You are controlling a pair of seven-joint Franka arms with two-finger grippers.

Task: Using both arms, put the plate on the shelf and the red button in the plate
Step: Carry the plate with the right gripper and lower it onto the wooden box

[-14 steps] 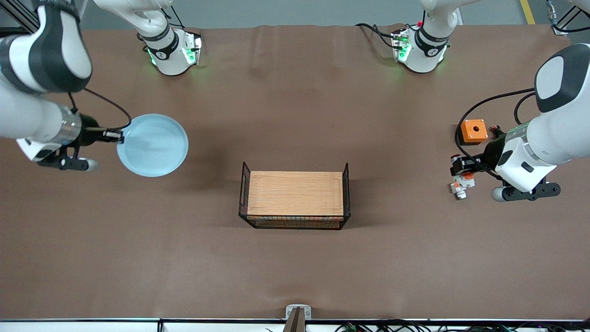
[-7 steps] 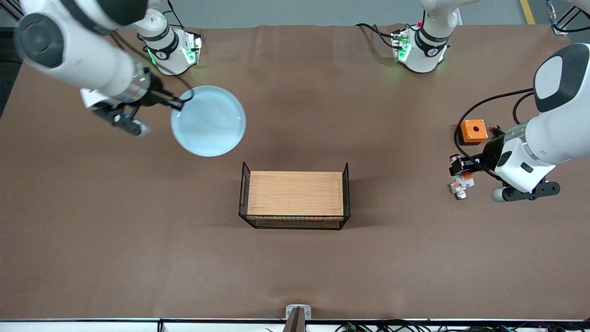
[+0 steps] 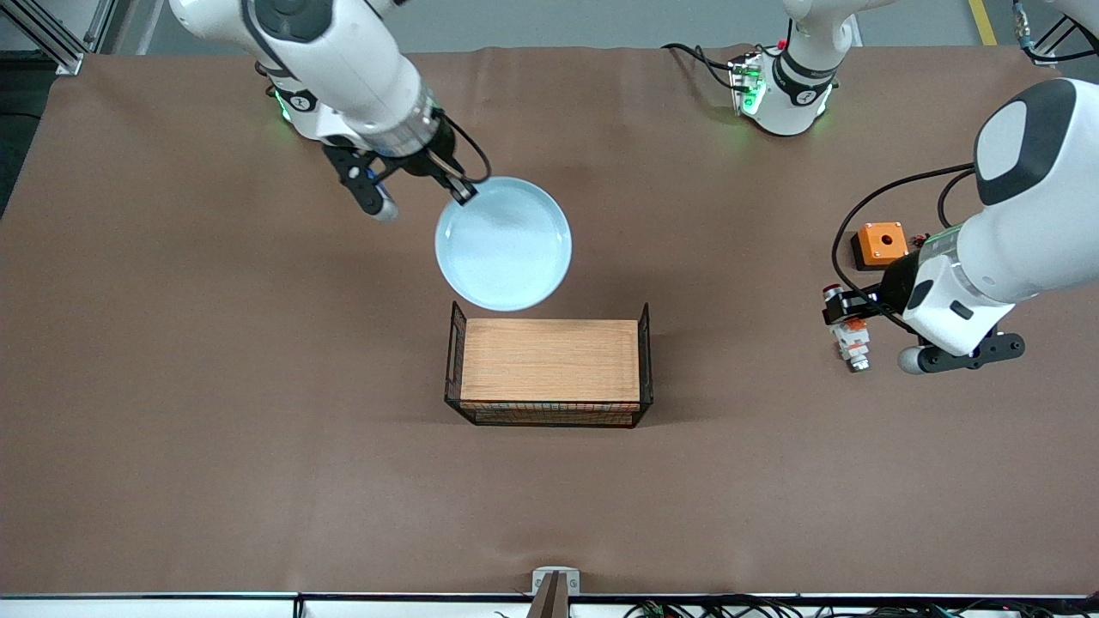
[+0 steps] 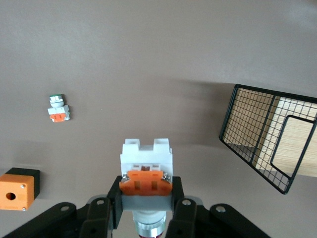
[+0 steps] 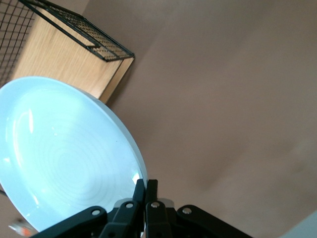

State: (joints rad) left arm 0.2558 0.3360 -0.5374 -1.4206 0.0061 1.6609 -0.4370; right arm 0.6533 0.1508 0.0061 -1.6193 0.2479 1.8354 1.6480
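My right gripper (image 3: 459, 190) is shut on the rim of the pale light-blue plate (image 3: 503, 243). It holds the plate in the air over the table, by the edge of the wire basket (image 3: 646, 360) that lies farther from the front camera. In the right wrist view the fingers (image 5: 147, 186) pinch the plate's rim (image 5: 64, 158). My left gripper (image 3: 846, 311) is shut on the red button (image 3: 852, 339), held well above the table at the left arm's end. In the left wrist view the fingers (image 4: 145, 191) clamp the button (image 4: 146, 158), white end pointing away.
The black wire basket holds a wooden block (image 3: 549, 359) at the table's middle. An orange box with a round hole (image 3: 880, 243) sits beside my left gripper. A shorter white-and-orange piece (image 4: 58, 108) lies on the table, seen in the left wrist view.
My right arm has swung the plate from the right arm's end of the table to the middle, by the basket. My left gripper has shifted slightly toward the middle with the button.
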